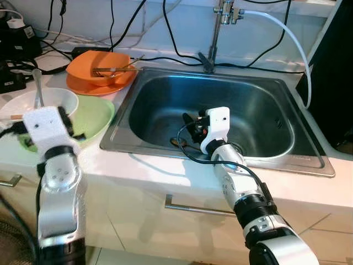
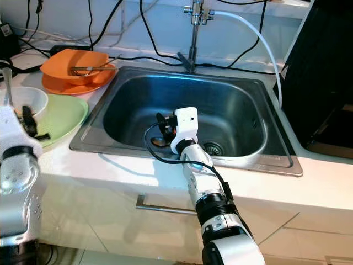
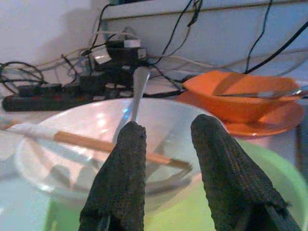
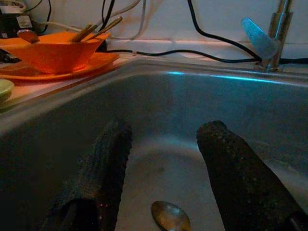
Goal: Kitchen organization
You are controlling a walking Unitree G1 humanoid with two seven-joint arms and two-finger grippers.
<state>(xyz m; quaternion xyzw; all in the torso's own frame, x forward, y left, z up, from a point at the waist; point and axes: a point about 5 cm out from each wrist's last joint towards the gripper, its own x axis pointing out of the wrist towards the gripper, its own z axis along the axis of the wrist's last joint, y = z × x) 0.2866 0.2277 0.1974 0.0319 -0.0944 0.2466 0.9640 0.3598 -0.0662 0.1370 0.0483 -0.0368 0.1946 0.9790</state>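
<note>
Both my arms fill the foreground: right gripper (image 4: 161,173) is down inside the steel sink (image 1: 259,94), fingers spread wide and empty, with a spoon (image 4: 169,216) lying on the sink floor between the tips. Left gripper (image 3: 166,168) hovers at the white bowl (image 3: 72,149) on the green plate (image 1: 99,118), fingers parted and empty; the bowl holds chopsticks (image 3: 91,144) and a spoon handle. Orange bowl (image 1: 99,67) sits behind, beside the sink.

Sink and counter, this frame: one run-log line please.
right gripper: open, low inside sink, over spoon | left gripper: open, at white bowl on green plate | orange bowl: on counter, untouched
</note>
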